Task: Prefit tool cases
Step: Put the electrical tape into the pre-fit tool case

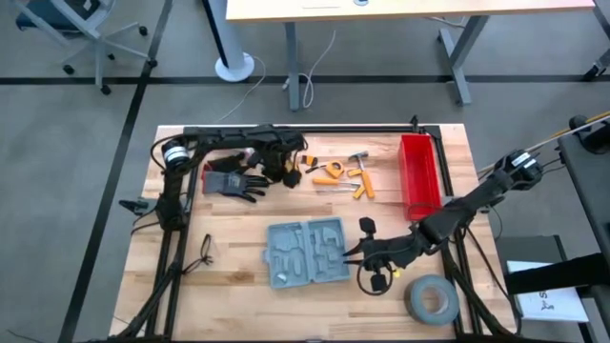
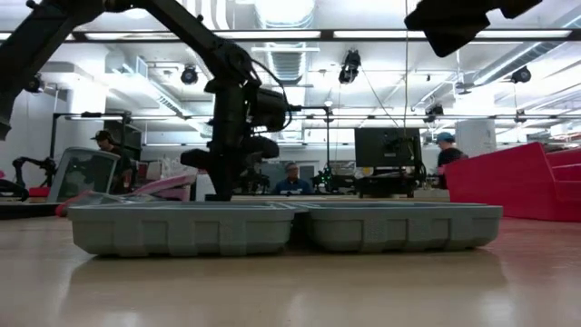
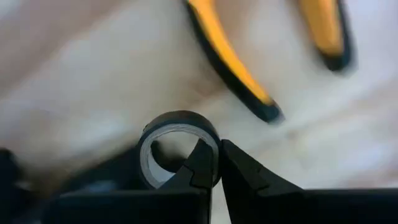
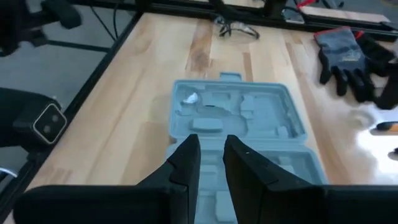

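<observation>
The left gripper [image 3: 219, 163] has its jaws pinched shut on the wall of a small black tape roll [image 3: 177, 146], at the far side of the surface [image 1: 238, 295] beside orange-handled tools [image 1: 343, 174]. The right gripper [image 4: 211, 155] hovers with narrow, empty jaws over the right edge of the open tool case [image 1: 307, 252], lying mid-surface. That thin-edged pinch may let the roll twist or slip loose during transport.

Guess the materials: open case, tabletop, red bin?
Tool case: likely moulded plastic, matte grey-blue; rounded corners and formed tool recesses show in the right wrist view. Table: wood, looks like butcher-block; pale strips with visible grain, slight sheen in the low view. Red bin: probably plastic, uniform red, thin straight walls; finish hard to judge.
</observation>
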`<state>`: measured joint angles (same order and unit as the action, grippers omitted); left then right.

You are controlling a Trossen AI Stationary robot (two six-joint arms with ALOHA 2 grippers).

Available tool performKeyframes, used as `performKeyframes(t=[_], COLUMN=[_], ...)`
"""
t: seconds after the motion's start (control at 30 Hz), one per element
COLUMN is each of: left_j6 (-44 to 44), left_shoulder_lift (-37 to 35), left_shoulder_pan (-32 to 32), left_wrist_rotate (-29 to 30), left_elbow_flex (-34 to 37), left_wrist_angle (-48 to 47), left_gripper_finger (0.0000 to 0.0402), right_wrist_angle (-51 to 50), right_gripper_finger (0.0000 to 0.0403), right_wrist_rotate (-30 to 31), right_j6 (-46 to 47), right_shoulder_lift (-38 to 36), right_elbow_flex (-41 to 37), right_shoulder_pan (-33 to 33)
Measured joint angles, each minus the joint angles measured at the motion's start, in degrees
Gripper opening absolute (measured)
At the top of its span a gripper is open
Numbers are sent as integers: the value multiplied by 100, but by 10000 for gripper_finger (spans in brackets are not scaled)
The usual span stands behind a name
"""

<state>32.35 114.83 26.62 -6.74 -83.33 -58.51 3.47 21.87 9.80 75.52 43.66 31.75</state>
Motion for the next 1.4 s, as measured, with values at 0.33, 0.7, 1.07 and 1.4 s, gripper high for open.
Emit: performKeyframes(t=[0.33, 0.7, 1.07, 1.4], left_j6=[239, 702, 1762, 2401], left_shoulder_lift=[-288, -534, -534, -534], left_shoulder_pan=[-653, -2035, -3597, -4429], left_wrist_rotate=[-153, -198, -350, -343], left_elbow_flex=[-11, -11, -11, -11], left_wrist_angle=[18, 109, 765, 884], left_gripper_finger=[10, 10, 17, 18], right_wrist_angle=[-36, -312, -329, -326], right_gripper_finger=[67, 62, 60, 76], right_wrist_rotate=[65, 65, 65, 68], right_j6=[25, 85, 72, 63], right_shoulder_lift=[-157, -157, -159, -159], right_elbow_flex=[4, -2, -2, -2], right_shoulder_pan=[0, 0, -2, -39])
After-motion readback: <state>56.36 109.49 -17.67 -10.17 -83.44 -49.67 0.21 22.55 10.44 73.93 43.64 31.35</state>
